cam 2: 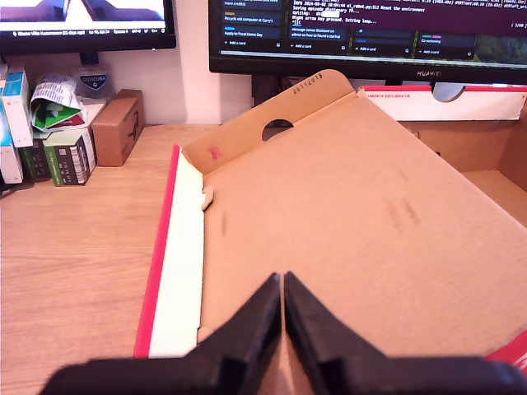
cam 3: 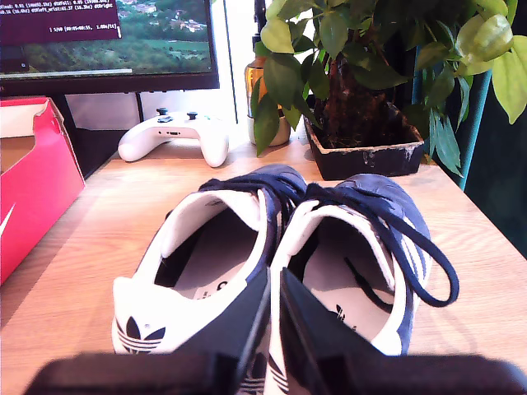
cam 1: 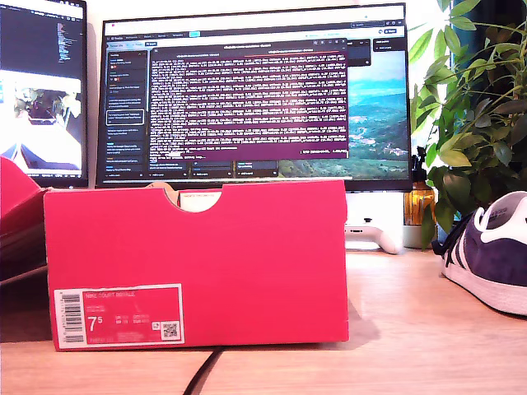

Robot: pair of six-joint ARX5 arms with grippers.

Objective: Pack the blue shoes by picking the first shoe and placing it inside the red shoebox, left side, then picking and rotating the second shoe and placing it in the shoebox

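Exterior view: large bright red cardboard shoebox (cam 1: 198,263) stands on the wooden tabletop (cam 1: 428,329), its half-round notch in the top edge and its white barcode label at 7 o'clock on the front wall. One navy-blue suede low-top sneaker (cam 1: 490,255) with white sole and stripes sits at 3 o'clock from the box, well apart from it, partly cut off by the frame. Neither arm shows in this view.

First wrist view: my first pincer (cam 2: 282,284) is closed, fingertips together with nothing between them, poised over the brown inner face of the opened shoebox lid (cam 2: 370,222).

Second wrist view: my second pincer (cam 3: 274,280) is also closed and empty, hovering just above the heels of the pair. First shoe (cam 3: 210,263) and second shoe (cam 3: 354,255) stand side by side, touching, toes pointing to 12 o'clock toward a white game controller (cam 3: 174,133) and a potted green plant (cam 3: 362,90). The red box wall lies at 9 o'clock from the shoes.
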